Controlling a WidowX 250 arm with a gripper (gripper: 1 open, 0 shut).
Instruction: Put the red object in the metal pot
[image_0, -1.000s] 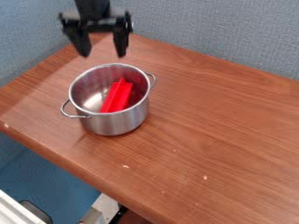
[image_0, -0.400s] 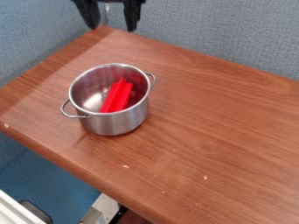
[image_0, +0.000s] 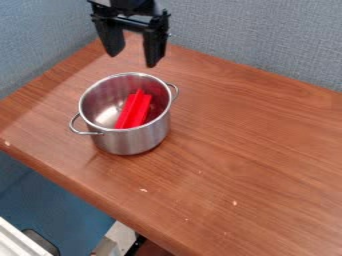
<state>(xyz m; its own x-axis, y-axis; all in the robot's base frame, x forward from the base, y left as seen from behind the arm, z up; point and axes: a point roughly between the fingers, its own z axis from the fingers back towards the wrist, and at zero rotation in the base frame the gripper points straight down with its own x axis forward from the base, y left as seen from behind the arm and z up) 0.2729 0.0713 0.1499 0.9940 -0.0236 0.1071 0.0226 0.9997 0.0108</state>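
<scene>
Worktop (image_0: 247, 165): reddish-brown, wood-like surface with a faint grain and a soft sheen. A few small pale specks lie on it, one in front of the pot and another farther to the right of the view. One edge runs diagonally down the left side of the view; another edge, at the back, meets the wall.

Room: the wall (image_0: 254, 35) behind the worktop is blue-grey with a mottled, fabric-like texture, and it spans the top of the view. At lower left, beyond the worktop edge, a blue area (image_0: 54, 205) lies below the level of the surface. In the bottom left corner, a white piece of equipment (image_0: 16, 243) with a dark part beside it is cut off by the frame; its nature cannot be told. Light-coloured pieces show near it, just beside the worktop edge.

Task item: red ridged bar (image_0: 134, 109) is inside the stainless-steel pot (image_0: 127, 138), tilted, one end nearer the back wall of the pot. Pot stands upright on the left part of the worktop, open at the top, a loop handle on each side.

Tool (image_0: 131, 50): black, above and behind the pot, well apart from the bar. Its two fingers are spread; released, nothing between them.
</scene>
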